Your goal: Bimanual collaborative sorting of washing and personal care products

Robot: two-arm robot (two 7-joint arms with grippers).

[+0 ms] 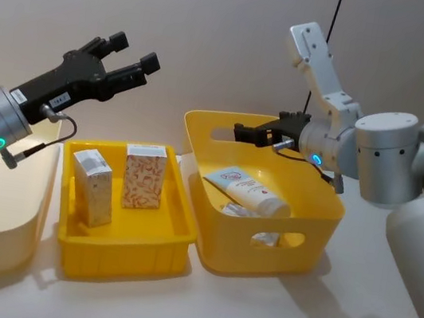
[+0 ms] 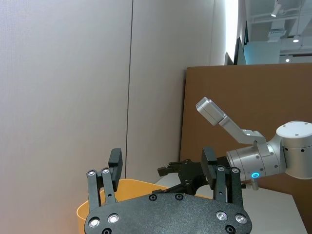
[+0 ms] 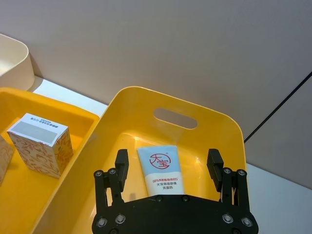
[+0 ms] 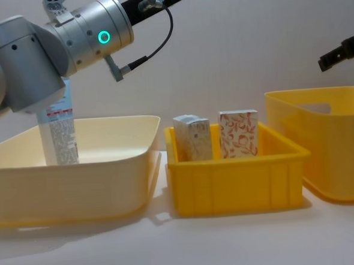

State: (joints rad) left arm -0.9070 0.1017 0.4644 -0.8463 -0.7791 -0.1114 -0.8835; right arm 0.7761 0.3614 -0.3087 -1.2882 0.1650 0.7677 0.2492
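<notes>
Your right gripper (image 1: 257, 136), fingers spread and empty, hovers above the blue-and-white squeeze tube (image 1: 247, 191) in the deep yellow plastic bin (image 1: 309, 231), seemingly mid-sort, while your left gripper (image 1: 127, 55) hangs equally spread.

Care products sorted into three bins

Two small cartons, one marbled (image 1: 93, 185) and one orange-leaf (image 1: 144, 176), stand upright in the shallow yellow bin (image 1: 118, 251); a light-blue-ended tube (image 1: 247, 190) lies in the deep yellow bin (image 1: 296, 238); another tube (image 4: 58, 131) stands in the cream bin (image 4: 72, 187).
</notes>
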